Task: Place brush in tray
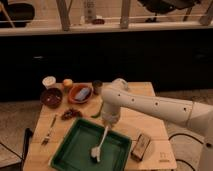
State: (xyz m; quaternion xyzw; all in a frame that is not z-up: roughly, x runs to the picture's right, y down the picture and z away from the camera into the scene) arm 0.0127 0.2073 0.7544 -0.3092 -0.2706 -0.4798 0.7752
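The green tray lies at the front of the wooden table. The white brush slants over its right half, head down near the tray floor, handle rising to the upper right. My gripper hangs just above the tray's far right rim, at the top end of the brush handle. The white arm reaches in from the right.
A metal fork lies left of the tray. An orange-brown bowl, a dark red bowl, a white cup, an orange fruit and a dark cup stand at the back. A small box lies right of the tray.
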